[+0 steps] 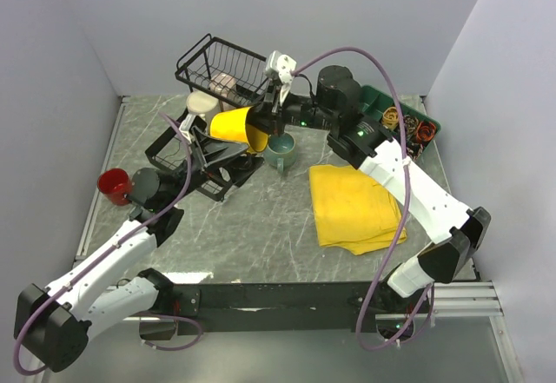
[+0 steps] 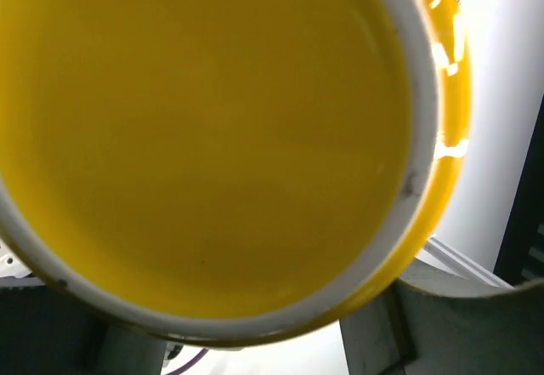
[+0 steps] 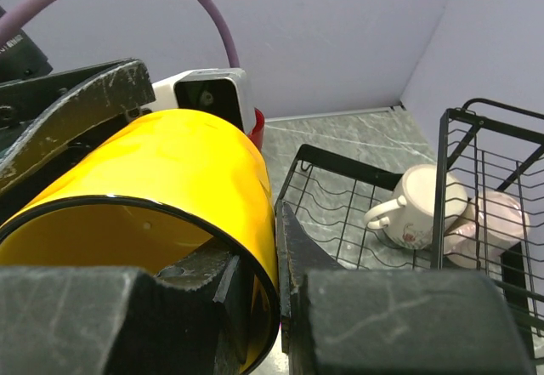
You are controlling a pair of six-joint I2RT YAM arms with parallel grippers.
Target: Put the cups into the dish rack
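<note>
A yellow cup hangs on its side in the air in front of the black wire dish rack. My right gripper is shut on its rim, one finger inside and one outside. My left gripper is closing on the cup's base end. The base fills the left wrist view, with a grey finger against its side. A cream floral mug lies on the rack's lower tier. A lilac-beige mug sits under the upper basket. A teal cup and a red cup stand on the table.
A folded yellow cloth lies at centre right. A green compartmented tray with small items stands at the back right. Walls close in the back and both sides of the table.
</note>
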